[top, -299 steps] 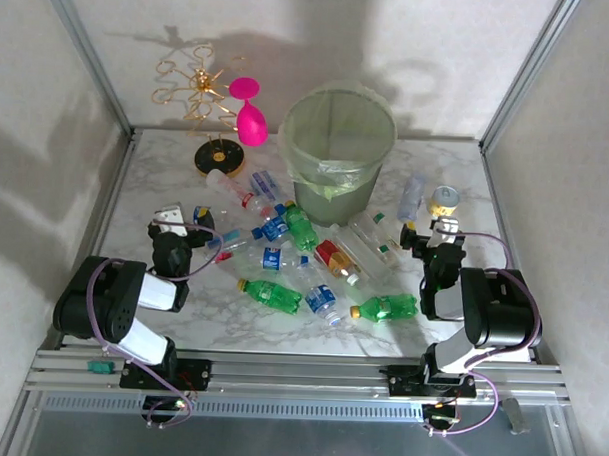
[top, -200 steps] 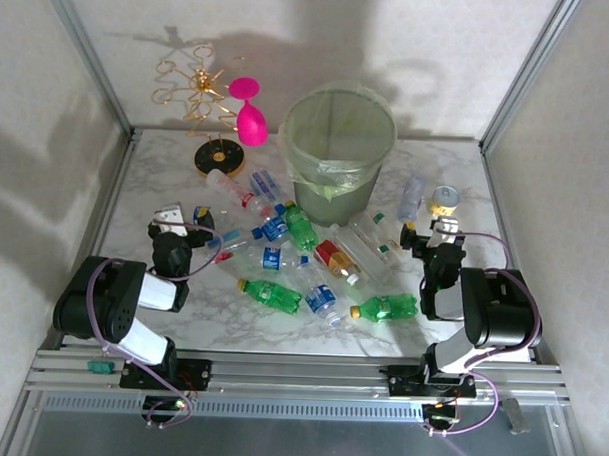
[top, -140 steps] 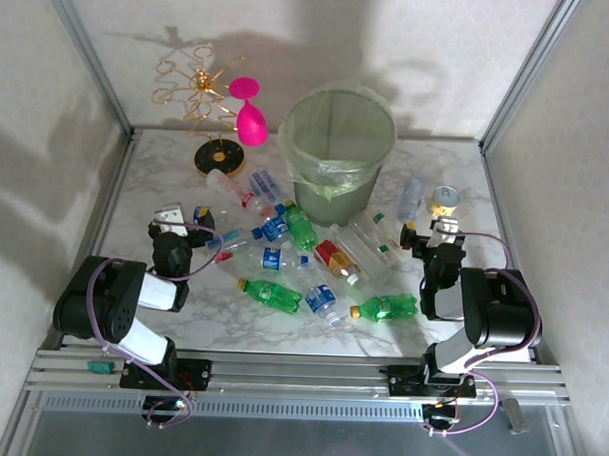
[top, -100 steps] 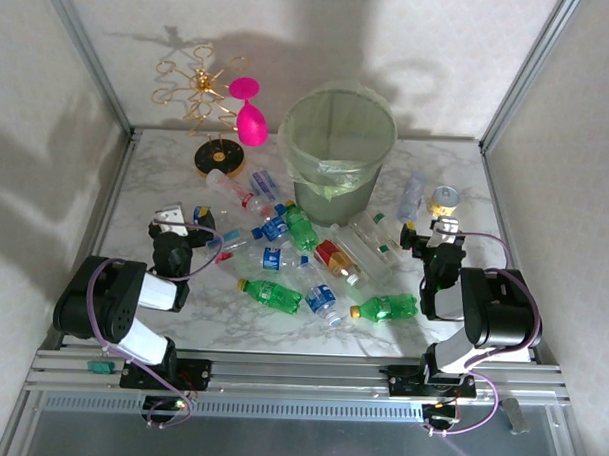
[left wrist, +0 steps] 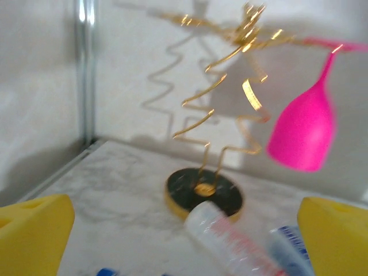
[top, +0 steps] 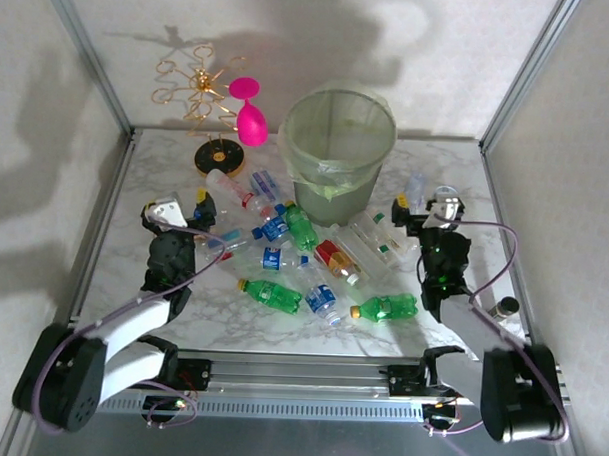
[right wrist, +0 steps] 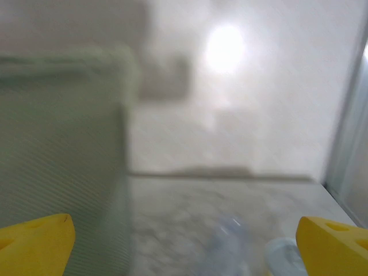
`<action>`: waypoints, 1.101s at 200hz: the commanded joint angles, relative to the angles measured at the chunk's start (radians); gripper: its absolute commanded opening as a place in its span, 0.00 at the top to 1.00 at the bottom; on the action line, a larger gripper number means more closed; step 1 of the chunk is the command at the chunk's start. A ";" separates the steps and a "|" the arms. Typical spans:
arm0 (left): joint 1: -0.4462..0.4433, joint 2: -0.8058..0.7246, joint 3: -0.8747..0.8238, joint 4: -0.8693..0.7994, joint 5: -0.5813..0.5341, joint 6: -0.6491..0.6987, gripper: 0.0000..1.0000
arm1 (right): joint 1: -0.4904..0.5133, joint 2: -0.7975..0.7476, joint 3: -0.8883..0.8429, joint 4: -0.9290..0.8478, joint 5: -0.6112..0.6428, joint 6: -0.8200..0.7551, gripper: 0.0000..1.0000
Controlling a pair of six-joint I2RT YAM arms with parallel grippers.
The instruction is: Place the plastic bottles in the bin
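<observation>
Both claws are held with fingers wide apart, nothing gripped: left claw [top: 177, 210] at left-centre of the top view, right claw [top: 426, 214] at right-centre. The plastic bottles [top: 272, 294] are strewn on the surface [top: 156, 173] at frame centre, just below the bin [top: 366, 180]. Risks are judged: bottles lie sideways and crowded, so one may be rolled or a neighbour dragged. The white bottle [left wrist: 230, 241] lies against the gold stand [left wrist: 218, 98] with its pink goblet [left wrist: 302, 135], which may be knocked. A pale object [right wrist: 282, 253] beside the blurred clear bottle [right wrist: 230, 244] may be taken by mistake.
</observation>
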 commanded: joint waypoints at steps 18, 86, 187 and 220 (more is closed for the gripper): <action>-0.159 -0.215 0.356 -0.660 -0.138 -0.264 0.01 | 0.225 -0.239 0.173 -0.325 -0.235 -0.062 0.01; -0.149 -0.275 0.718 -1.568 -0.145 -0.707 0.01 | 0.332 -0.239 0.575 -1.085 -0.211 0.520 0.01; -0.360 -0.067 0.736 -1.723 -0.432 -0.418 0.01 | 0.338 -0.329 0.462 -1.128 -0.353 0.470 0.01; -0.395 -0.082 0.772 -1.691 -0.410 -0.445 0.01 | 0.338 -0.284 0.485 -1.176 -0.303 0.467 0.01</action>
